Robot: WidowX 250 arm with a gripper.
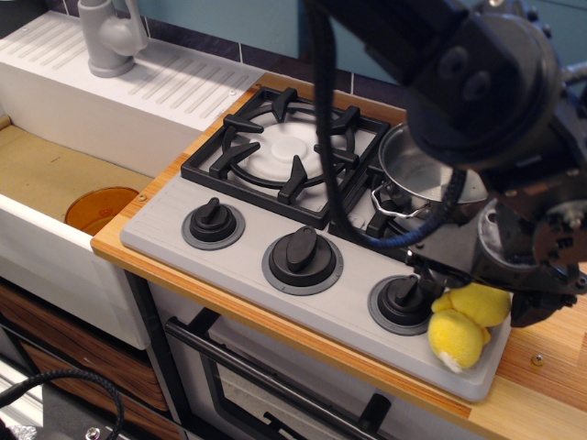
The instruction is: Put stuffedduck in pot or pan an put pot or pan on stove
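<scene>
The yellow stuffedduck [461,332] lies on the front right corner of the grey stove [246,264], just right of the rightmost knob [404,299]. My gripper [479,299] is down over it, open, with one dark finger [427,280] on the duck's left side and the other finger [532,310] on its right; I cannot tell if they touch it. The shiny steel pot [410,172] stands on the right burner grate behind the duck, largely covered by my arm. The left grate [275,151] holds nothing.
Two more black knobs [213,220] [302,254] sit along the stove's front. A wooden counter [550,367] borders the stove on the right. To the left are a sink [46,183] with an orange disc [101,207] and a grey faucet [110,37]. A black cable hangs over the stove.
</scene>
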